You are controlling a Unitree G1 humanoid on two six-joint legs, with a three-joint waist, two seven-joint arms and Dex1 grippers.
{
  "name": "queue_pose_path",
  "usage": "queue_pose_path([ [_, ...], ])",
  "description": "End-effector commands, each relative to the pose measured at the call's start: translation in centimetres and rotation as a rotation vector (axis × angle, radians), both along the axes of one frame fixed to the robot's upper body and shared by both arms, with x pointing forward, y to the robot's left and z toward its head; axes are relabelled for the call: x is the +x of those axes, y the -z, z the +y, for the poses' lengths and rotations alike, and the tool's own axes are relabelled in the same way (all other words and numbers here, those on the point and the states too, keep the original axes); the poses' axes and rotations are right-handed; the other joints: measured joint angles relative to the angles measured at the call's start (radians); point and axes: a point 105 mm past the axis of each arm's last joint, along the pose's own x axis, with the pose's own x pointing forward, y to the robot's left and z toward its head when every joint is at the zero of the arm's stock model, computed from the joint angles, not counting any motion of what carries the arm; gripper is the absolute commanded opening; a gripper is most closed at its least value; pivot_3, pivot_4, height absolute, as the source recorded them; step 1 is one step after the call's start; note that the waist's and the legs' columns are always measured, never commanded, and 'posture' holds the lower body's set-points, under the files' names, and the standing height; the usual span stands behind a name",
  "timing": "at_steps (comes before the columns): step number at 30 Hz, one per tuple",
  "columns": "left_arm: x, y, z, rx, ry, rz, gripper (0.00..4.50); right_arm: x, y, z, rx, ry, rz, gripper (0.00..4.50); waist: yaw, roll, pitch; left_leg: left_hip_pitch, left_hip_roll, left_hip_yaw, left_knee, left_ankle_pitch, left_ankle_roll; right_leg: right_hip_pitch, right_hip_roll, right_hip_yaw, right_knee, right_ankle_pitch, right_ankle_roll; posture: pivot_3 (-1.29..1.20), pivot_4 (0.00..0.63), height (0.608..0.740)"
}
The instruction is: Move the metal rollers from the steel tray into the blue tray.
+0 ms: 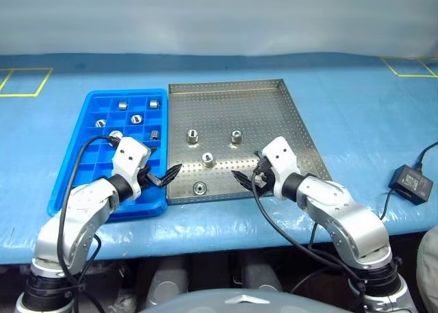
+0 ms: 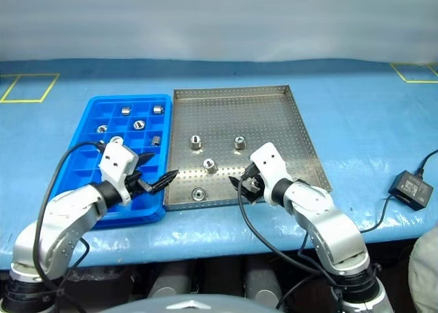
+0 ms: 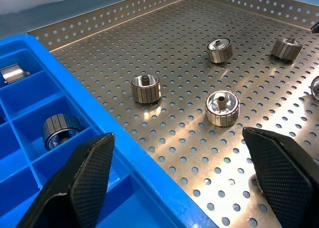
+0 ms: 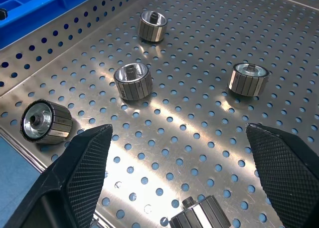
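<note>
The steel tray [image 1: 287, 114] lies mid-table with several metal rollers [image 1: 192, 136] scattered on its perforated floor; one lies on its side near the front rim [image 1: 199, 188]. Against its left side sits the blue tray [image 1: 74, 155], several rollers [image 1: 137, 118] resting in its far compartments. My left gripper [image 1: 166, 174] hovers open and empty over the seam between the two trays, near their front edge. My right gripper [image 1: 245, 178] is open and empty above the steel tray's front part, and a roller [image 4: 199, 218] lies just below it in the right wrist view.
A black power adapter [image 1: 411, 183] with its cable lies on the blue table cover at the right. Yellow tape marks [image 1: 27, 81] sit at the far corners. The table's front edge runs nearer to me than both grippers.
</note>
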Motion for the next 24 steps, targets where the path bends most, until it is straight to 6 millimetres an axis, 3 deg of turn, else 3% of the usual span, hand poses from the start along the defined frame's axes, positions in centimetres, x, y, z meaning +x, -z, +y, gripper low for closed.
queue_pose_path([
  [1, -0.25, -1.10, -0.28, 0.013, 0.014, -0.046, 4.46, -0.02, -0.85, 0.04, -0.006, -0.001, -0.045, 4.50, 0.000, 0.000, 0.000, 0.000, 0.000, 0.000, 0.000, 0.000, 0.000, 0.000, 0.000, 0.000, 0.000, 0.000, 0.000, 0.07, 0.150, 0.740],
  [24, -0.44, -1.06, 0.30, 0.012, -0.020, -0.050, 4.46, 0.37, -0.75, 0.12, -0.012, 0.023, -0.057, 4.50, -0.001, 0.000, 0.000, 0.000, 0.000, 0.001, 0.000, 0.000, 0.000, 0.000, 0.000, 0.001, 0.000, 0.000, 0.000, 0.05, 0.150, 0.740],
])
